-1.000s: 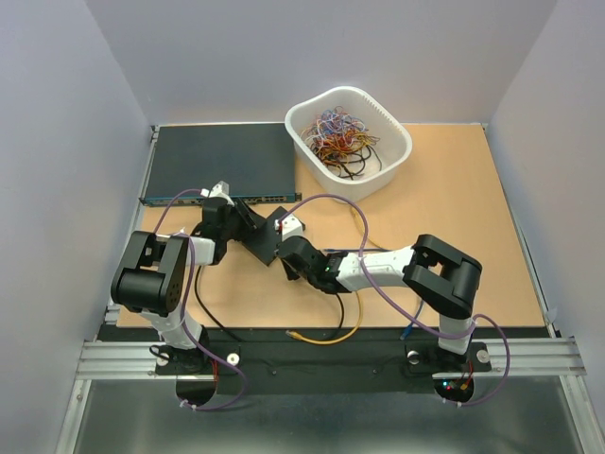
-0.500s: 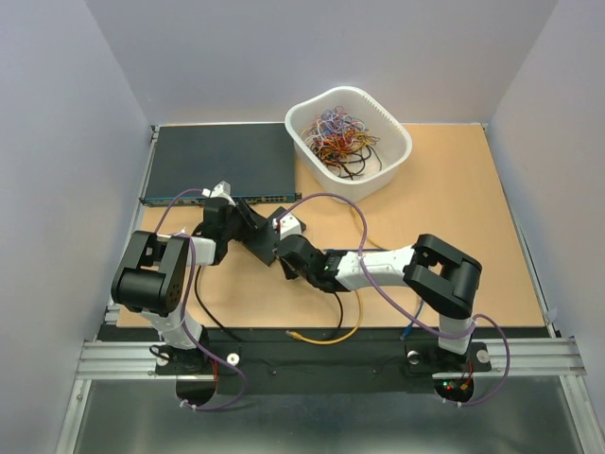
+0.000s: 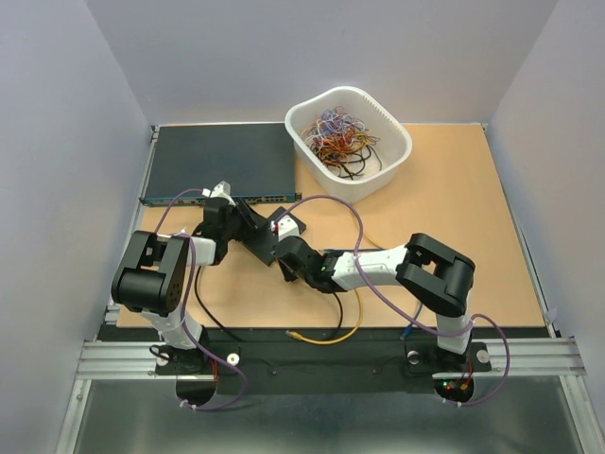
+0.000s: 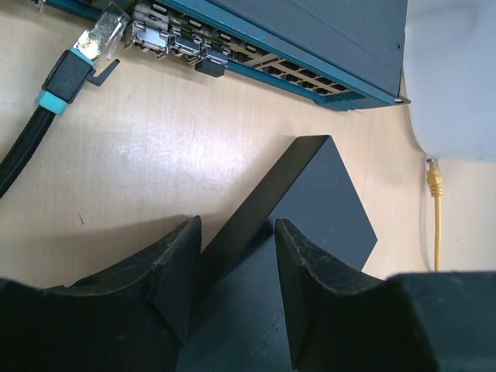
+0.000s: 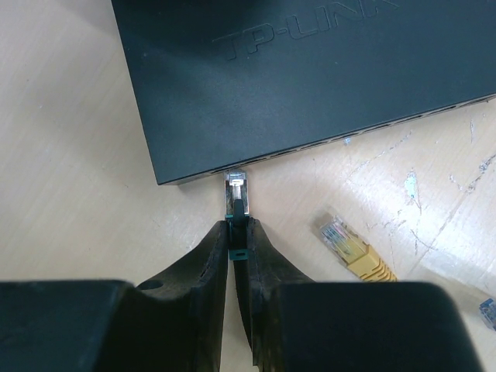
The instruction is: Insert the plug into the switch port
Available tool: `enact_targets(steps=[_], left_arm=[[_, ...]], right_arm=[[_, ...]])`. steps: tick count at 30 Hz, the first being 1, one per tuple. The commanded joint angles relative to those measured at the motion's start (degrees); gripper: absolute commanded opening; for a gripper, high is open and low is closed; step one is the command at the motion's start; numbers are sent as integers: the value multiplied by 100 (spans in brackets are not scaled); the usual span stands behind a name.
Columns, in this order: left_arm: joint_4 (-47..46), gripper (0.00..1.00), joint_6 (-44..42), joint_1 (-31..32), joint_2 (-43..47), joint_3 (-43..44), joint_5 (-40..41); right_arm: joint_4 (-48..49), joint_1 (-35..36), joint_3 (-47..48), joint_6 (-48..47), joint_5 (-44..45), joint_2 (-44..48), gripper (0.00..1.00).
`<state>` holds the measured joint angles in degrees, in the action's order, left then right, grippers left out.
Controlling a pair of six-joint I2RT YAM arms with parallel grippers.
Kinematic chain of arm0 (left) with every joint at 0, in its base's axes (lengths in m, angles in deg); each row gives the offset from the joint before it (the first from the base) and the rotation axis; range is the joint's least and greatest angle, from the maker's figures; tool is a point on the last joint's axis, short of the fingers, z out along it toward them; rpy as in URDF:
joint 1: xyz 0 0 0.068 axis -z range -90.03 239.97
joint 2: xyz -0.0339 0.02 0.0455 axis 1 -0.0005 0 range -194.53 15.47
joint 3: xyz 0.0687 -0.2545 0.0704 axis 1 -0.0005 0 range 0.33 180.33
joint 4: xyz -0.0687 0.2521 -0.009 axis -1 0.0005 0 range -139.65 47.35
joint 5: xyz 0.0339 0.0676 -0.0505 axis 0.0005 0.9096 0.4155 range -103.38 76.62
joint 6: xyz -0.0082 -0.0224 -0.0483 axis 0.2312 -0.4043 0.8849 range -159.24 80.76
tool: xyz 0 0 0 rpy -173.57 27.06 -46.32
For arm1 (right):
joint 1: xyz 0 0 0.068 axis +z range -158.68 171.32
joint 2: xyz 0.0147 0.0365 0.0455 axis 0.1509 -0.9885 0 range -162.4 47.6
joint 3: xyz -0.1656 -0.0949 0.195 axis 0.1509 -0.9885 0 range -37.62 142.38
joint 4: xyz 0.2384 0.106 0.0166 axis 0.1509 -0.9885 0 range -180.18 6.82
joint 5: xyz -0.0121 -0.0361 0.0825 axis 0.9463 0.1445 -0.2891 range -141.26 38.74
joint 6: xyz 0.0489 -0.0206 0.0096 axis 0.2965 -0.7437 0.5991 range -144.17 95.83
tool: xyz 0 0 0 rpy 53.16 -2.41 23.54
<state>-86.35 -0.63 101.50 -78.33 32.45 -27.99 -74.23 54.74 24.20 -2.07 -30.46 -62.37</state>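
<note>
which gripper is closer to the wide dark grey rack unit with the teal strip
Left. The left gripper, clamping the small flat black box, sits just before the rack unit; the right gripper, pinching the clear plug, is farther off at the box's other edge.

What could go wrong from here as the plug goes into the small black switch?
1. The plug, pinched in the right gripper, meets the TP-Link switch near its corner; it may butt the casing instead of seating.
2. The left gripper grips the switch at one end, so pushing could pivot it.
</note>
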Motion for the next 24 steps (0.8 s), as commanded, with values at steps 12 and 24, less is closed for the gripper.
enact_targets(steps=[12, 24], left_arm=[[-73, 53, 15, 69, -60, -48, -59], [-73, 53, -3, 104, -121, -30, -33]], right_arm=[[133, 4, 436, 13, 47, 90, 0], [72, 83, 629, -40, 144, 46, 0]])
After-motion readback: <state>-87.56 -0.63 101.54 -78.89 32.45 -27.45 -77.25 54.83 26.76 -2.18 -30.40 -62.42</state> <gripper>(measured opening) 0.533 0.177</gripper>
